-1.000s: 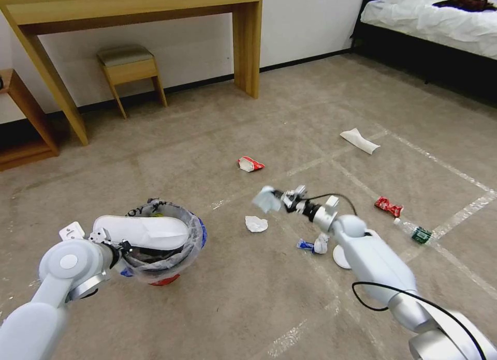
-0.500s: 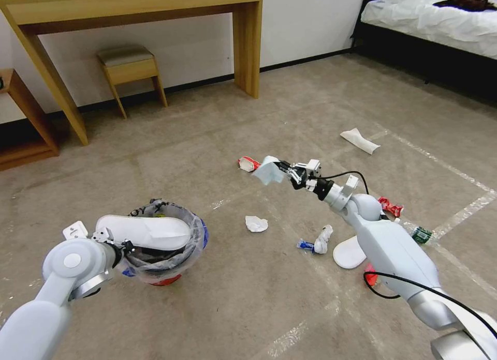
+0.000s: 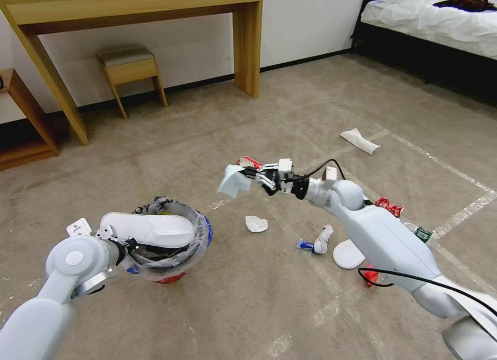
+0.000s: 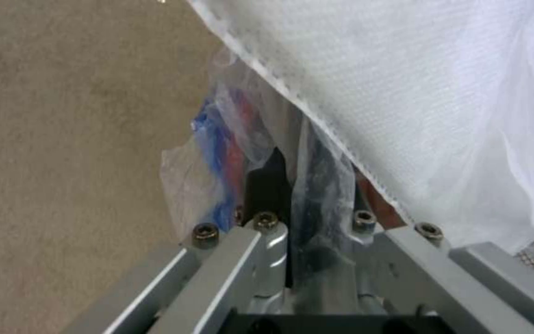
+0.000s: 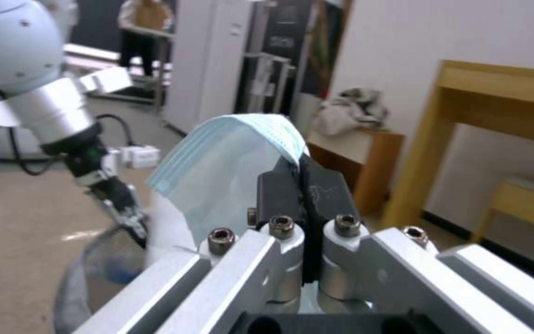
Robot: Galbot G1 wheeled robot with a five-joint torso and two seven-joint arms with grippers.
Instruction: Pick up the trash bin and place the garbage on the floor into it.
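While pinching a pale blue pleated face mask point(image 3: 233, 180) between closed fingers, reaches out with the right tool point(image 3: 261, 178) above the beige-brown carpeted floor point(image 3: 248, 308) crossed by shiny tape lines. Keeps the mask in the air, well apart from the small round red trash bin point(image 3: 199, 230) lined with a clear plastic bag, off to that bin's right.

Grips the bin low on the robot's left with the left tool point(image 3: 124, 244), fingers clamped on the near rim and the liner together, as seen close up in the left wrist view point(image 4: 289, 185). Cannot tell whether the bin's base touches the carpet. Carries a long white disposable slipper point(image 3: 150, 229) lying flat across the mouth and covering much of the opening.

Leaves more garbage on the carpet: crumpled white paper point(image 3: 256, 224), a twisted blue-and-white wad point(image 3: 317, 242), a red snack wrapper point(image 3: 388, 206), a second white slipper point(image 3: 359, 140) farther off.

Probably risks most at the drop. Being light and flat, could drift wide if let go too high. Could also land on the slipper and slide off over the rim. Depends on a single pinch through slick plastic, so could let the bin tilt or slip.
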